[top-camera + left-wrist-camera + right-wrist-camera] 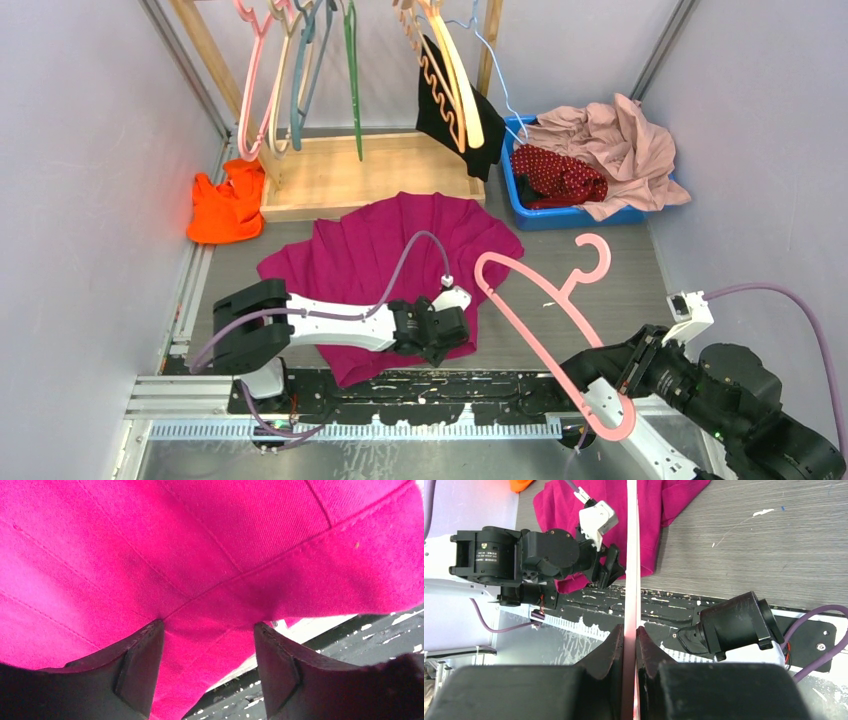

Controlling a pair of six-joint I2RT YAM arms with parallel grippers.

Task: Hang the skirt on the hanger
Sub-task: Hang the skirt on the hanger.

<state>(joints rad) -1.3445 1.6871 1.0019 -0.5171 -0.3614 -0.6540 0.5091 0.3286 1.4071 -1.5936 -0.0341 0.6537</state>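
Right jaws grip hanger [632, 555] over table [625, 322] (grey, walled).

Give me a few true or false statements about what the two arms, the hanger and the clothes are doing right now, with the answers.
1. The right end effector is clamped on the pink hanger. True.
2. The left end effector is over the orange cloth. False: it is at the magenta garment, fingers apart.
3. The dotted dark red skirt lies in the blue bin. True.
4. The pink hanger hangs on the rack. False: it is held above the table.
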